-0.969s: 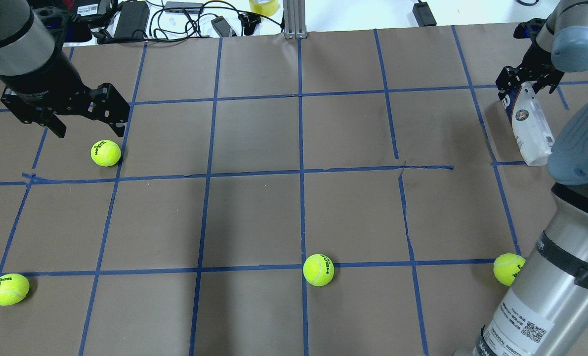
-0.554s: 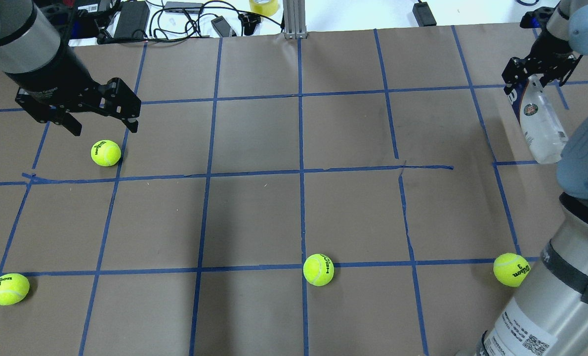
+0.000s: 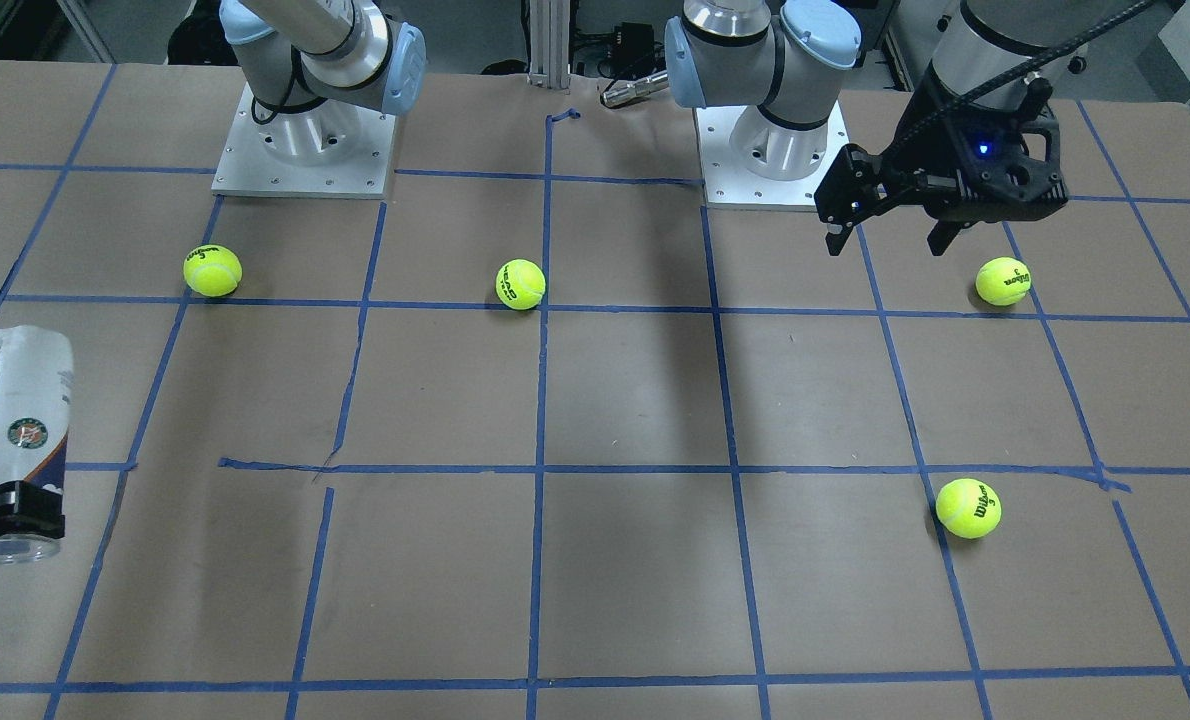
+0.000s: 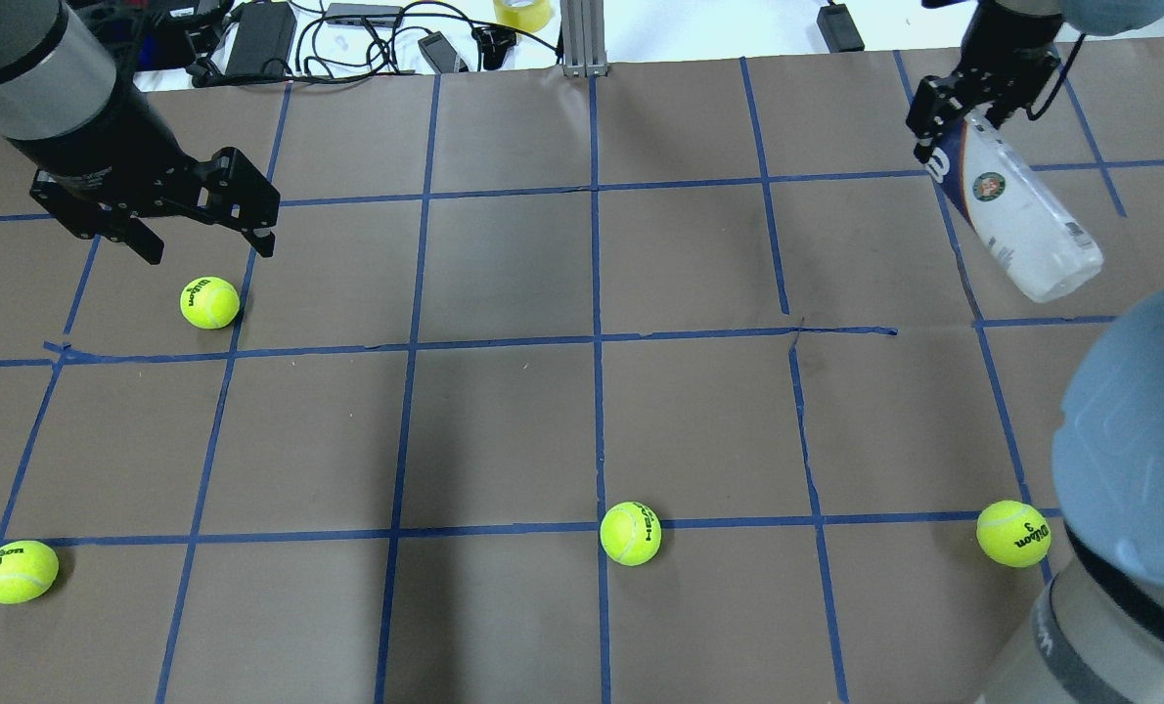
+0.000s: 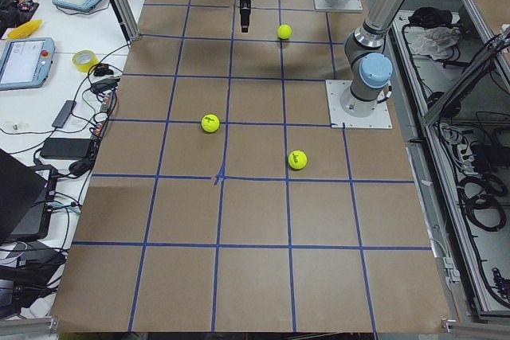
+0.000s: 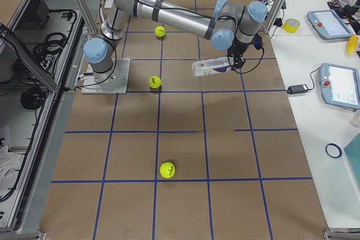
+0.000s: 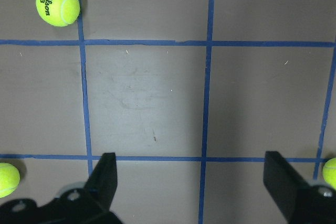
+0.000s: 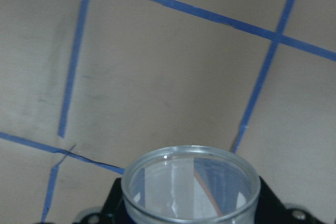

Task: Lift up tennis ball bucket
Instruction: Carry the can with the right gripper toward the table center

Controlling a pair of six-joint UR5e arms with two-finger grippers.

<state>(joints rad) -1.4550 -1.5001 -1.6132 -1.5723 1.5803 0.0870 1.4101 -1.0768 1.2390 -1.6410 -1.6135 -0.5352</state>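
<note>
The tennis ball bucket (image 4: 1022, 225) is a clear can with a white and navy label. My right gripper (image 4: 973, 112) is shut on its navy end and holds it tilted, off the table at the far right. It also shows in the front view (image 3: 10, 410), the right-side view (image 6: 209, 67) and, open rim first, in the right wrist view (image 8: 191, 182). It looks empty. My left gripper (image 4: 205, 252) is open and empty. It hangs above the table just beyond a tennis ball (image 4: 209, 302), and also shows in the front view (image 3: 887, 247).
Three more tennis balls lie on the brown paper: near left (image 4: 18, 572), near centre (image 4: 630, 533) and near right (image 4: 1012, 533). Cables and power bricks (image 4: 259, 39), a tape roll (image 4: 521, 12) and a metal post (image 4: 582, 39) line the far edge.
My right gripper has risen with the can and carried it leftward in the overhead view, tilting it more. My left gripper shifted slightly right at first, then stayed still.
</note>
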